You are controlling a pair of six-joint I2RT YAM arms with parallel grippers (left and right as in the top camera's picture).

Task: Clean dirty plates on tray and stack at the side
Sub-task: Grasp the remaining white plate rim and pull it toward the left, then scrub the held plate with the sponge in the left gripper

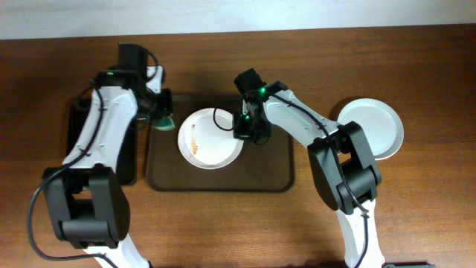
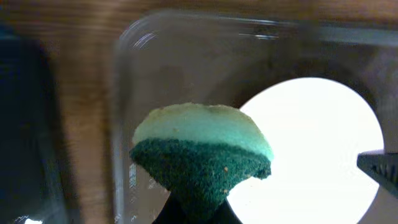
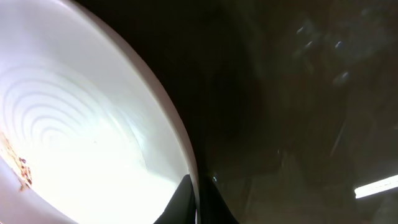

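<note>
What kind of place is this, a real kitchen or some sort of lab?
Probably a robotics lab bench staged for dishwashing, not a kitchen: a robot arm holds a green sponge at a wooden table, with a smeared plate on a brown tray. No sink is in view.

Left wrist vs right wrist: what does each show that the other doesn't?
Left wrist only: the green sponge pinched in the left gripper, and the wood table beside the tray. Right wrist only: the brown-orange smear on the plate. Both: the white plate on the dark tray, with the right gripper at its rim.
</note>
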